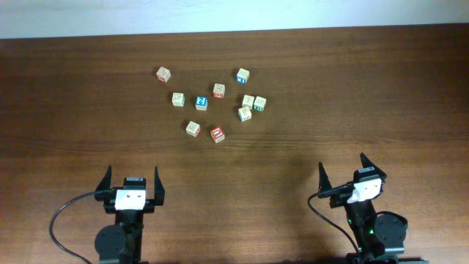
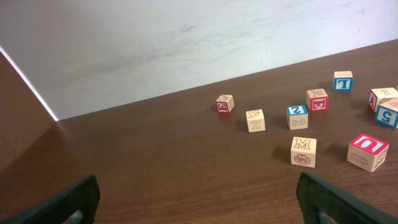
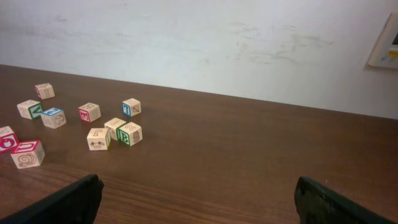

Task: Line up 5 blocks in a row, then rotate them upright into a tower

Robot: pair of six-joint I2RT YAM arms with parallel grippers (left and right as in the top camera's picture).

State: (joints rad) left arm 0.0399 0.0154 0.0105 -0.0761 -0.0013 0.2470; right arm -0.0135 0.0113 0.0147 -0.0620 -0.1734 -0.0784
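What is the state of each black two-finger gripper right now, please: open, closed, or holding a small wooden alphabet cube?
Left gripper: open, holding nothing.
Right gripper: open, holding nothing.

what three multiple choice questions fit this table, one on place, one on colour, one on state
1. Where do the blocks lie?
A. between the arm bases
B. scattered on the far half of the table
C. in one stack

2. What colour is the top of the block just right of the nearest tan block?
A. blue
B. green
C. red

3. How do the left tool and right tool stand?
A. both open and empty
B. both shut
C. left shut on a block

Answers: 1 B, the overhead view shows them spread singly, well beyond the arms. 2 C, its top face is red. 3 A, each pair of fingers is spread with nothing between.
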